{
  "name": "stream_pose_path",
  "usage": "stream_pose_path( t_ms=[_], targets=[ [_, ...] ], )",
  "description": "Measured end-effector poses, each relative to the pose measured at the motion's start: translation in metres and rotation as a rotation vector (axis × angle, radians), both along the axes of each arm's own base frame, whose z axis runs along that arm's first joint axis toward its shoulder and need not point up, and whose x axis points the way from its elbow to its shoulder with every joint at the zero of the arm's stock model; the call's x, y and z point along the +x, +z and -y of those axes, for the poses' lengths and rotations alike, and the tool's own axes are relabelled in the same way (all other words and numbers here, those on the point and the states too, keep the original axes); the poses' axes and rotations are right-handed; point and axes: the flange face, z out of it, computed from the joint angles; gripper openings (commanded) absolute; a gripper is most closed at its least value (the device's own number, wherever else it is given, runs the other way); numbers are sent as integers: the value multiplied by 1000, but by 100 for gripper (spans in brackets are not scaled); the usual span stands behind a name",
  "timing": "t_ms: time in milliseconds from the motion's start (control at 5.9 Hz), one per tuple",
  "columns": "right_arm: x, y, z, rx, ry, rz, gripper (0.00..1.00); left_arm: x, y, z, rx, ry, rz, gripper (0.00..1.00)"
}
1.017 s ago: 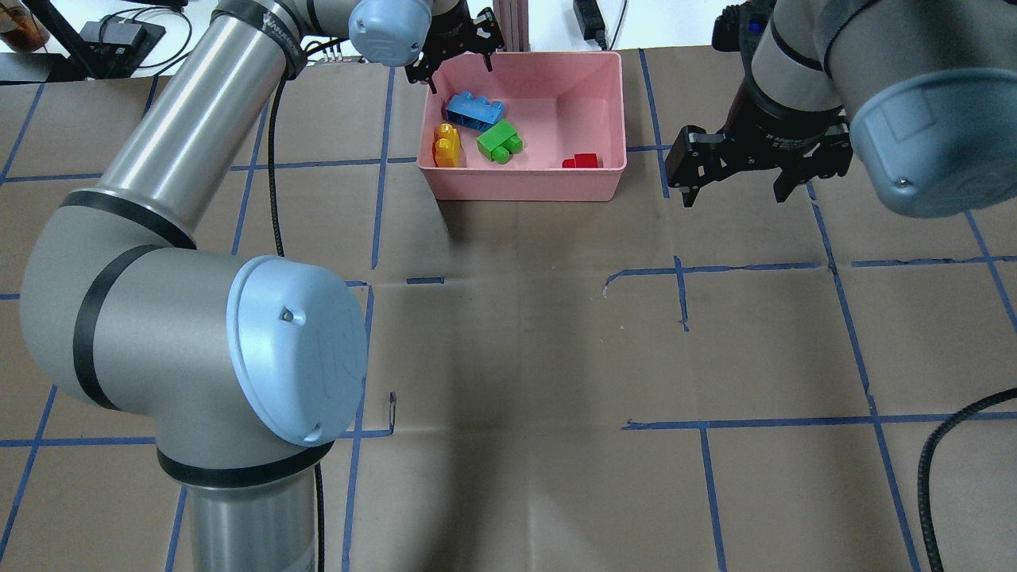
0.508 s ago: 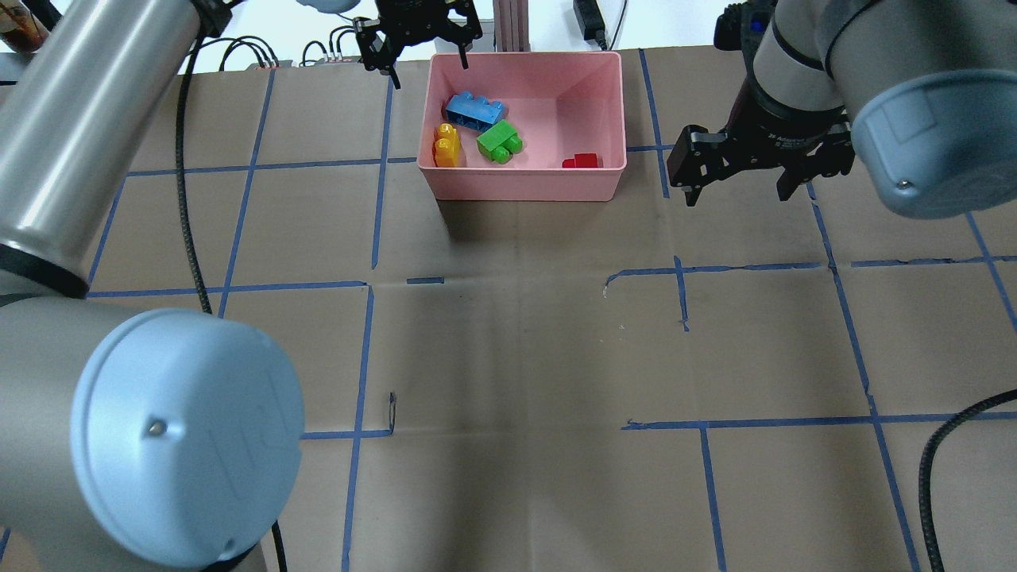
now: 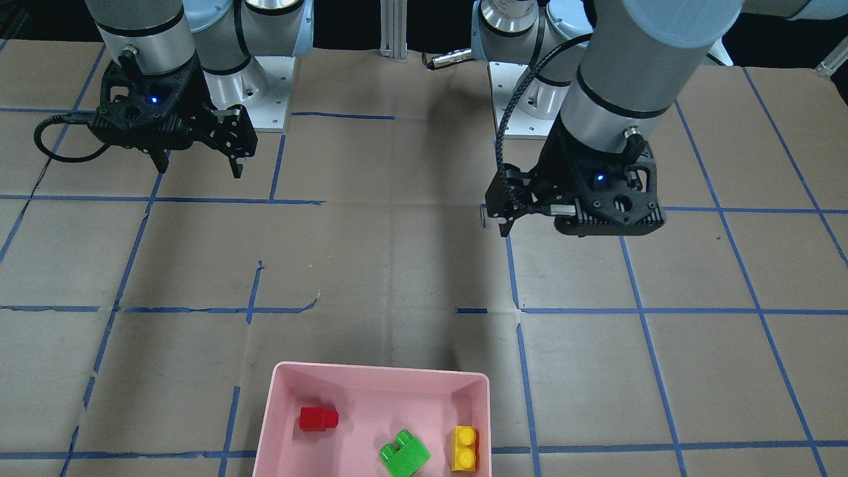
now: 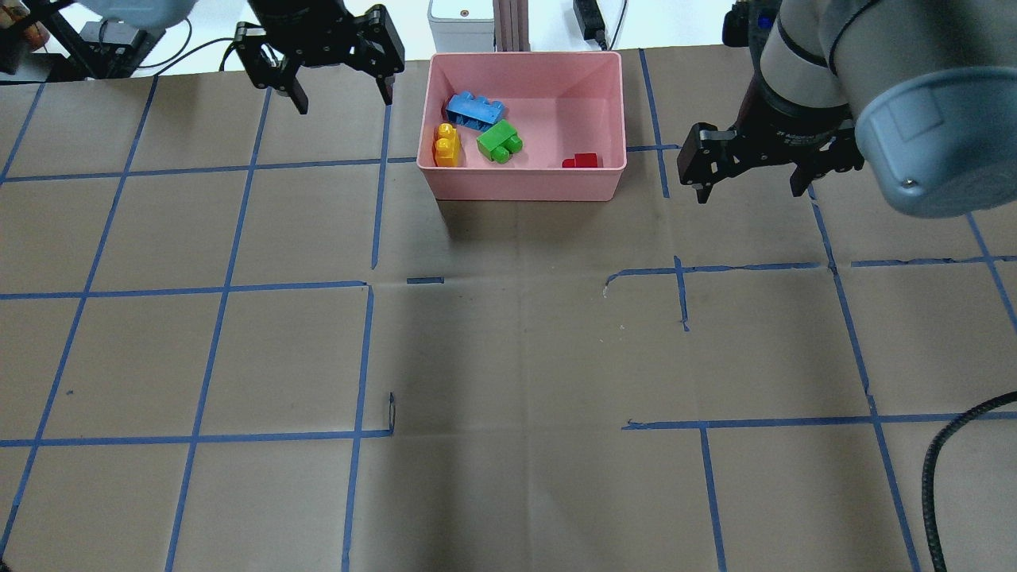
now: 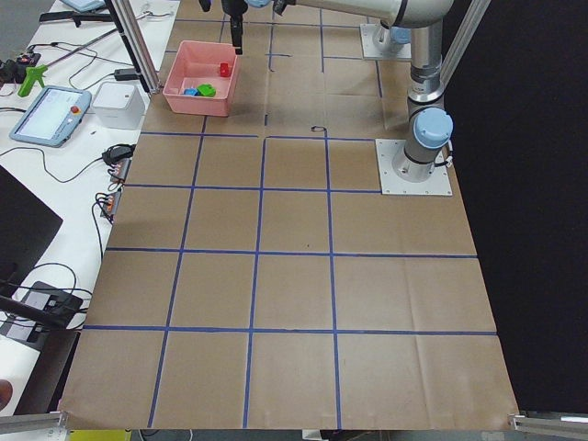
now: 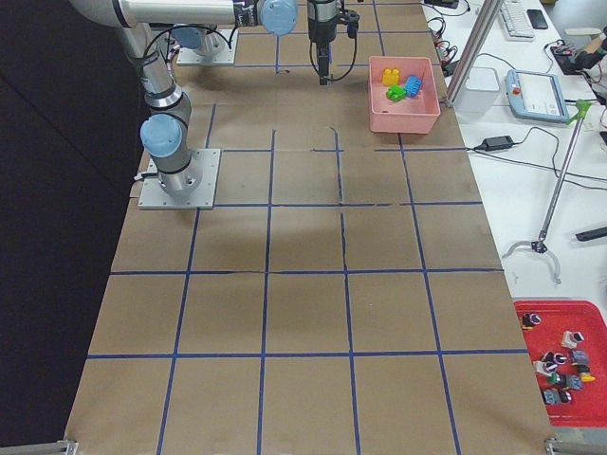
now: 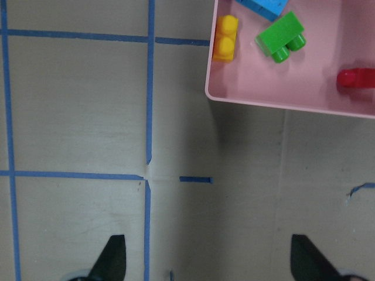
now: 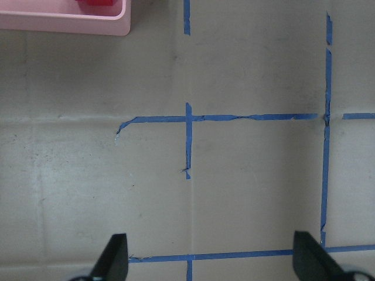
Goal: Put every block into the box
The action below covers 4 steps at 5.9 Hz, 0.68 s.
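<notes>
The pink box (image 4: 524,187) stands at the table's far middle. In it lie the light-blue block (image 4: 474,110), the yellow block (image 4: 446,144), the green block (image 4: 500,141) and the red block (image 4: 584,160). My left gripper (image 4: 343,94) is open and empty, above the table just left of the box. My right gripper (image 4: 748,191) is open and empty, just right of the box. The left wrist view shows the box's corner (image 7: 263,102) with the yellow (image 7: 225,38), green (image 7: 281,36) and red (image 7: 356,78) blocks. The right wrist view shows the box's edge (image 8: 64,23).
Brown paper with a blue tape grid covers the table. A metal post (image 4: 512,24) and a white device (image 4: 459,11) stand just behind the box. A black cable (image 4: 945,445) hangs at the near right. A red parts tray (image 6: 560,365) sits on the side bench.
My left arm has swung out of the overhead view and its open gripper has moved from the box's far left corner to the left of the box. My right gripper has hardly moved.
</notes>
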Motion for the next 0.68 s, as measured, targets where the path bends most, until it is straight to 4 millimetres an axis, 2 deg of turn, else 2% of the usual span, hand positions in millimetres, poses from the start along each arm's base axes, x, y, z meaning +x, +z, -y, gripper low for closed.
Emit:
stream_pose_path(
  t_ms=[169,339,508,678],
  targets=[
    [0,12,4,-24,1,-3,100,28,2,-32,3,-40,-3,100],
    [0,20,7,-38,2,-4,100,41,-5,-58,10,-60,0,100],
    [0,22,8,-41,3,-5,100,43,-11,-75,16,-68,5,100],
    [-1,22,8,-40,3,-4,100,42,-13,-82,19,-74,7,100]
  ],
)
